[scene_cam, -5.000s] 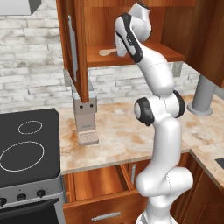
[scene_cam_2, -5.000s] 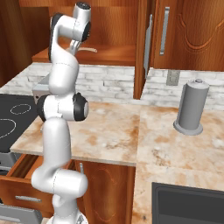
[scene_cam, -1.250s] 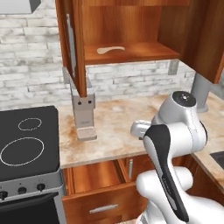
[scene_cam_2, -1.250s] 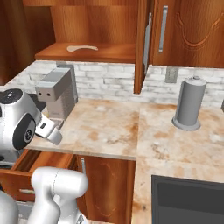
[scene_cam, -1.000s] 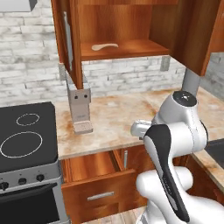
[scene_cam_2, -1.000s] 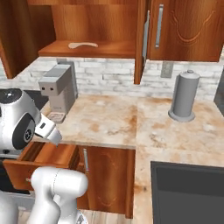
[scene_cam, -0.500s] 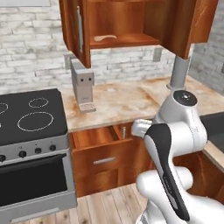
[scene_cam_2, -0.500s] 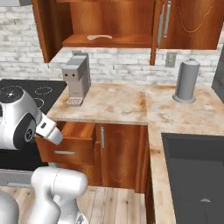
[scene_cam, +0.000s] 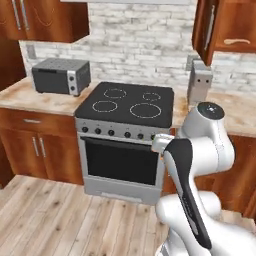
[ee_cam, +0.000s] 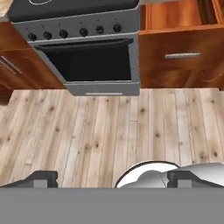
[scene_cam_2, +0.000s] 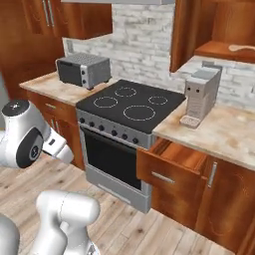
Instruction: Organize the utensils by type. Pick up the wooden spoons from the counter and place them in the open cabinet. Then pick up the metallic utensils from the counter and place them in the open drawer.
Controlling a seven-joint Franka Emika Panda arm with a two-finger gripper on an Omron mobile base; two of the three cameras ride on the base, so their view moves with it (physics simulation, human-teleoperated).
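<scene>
Up in the cabinet, wooden spoon; pincer low, agape.

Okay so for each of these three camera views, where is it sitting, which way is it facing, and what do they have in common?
Left base view: behind the arm's left, facing the stove, toaster oven and coffee machine; the white arm rises at lower right.
Right base view: behind the arm's right, facing the same stove, the open drawer and the wooden spoon in the open cabinet; the arm fills lower left.
Hand view: on the hand, looking down at floor, oven front and drawer; the open claw has its tips at the bottom.
Shared: stove.
</scene>
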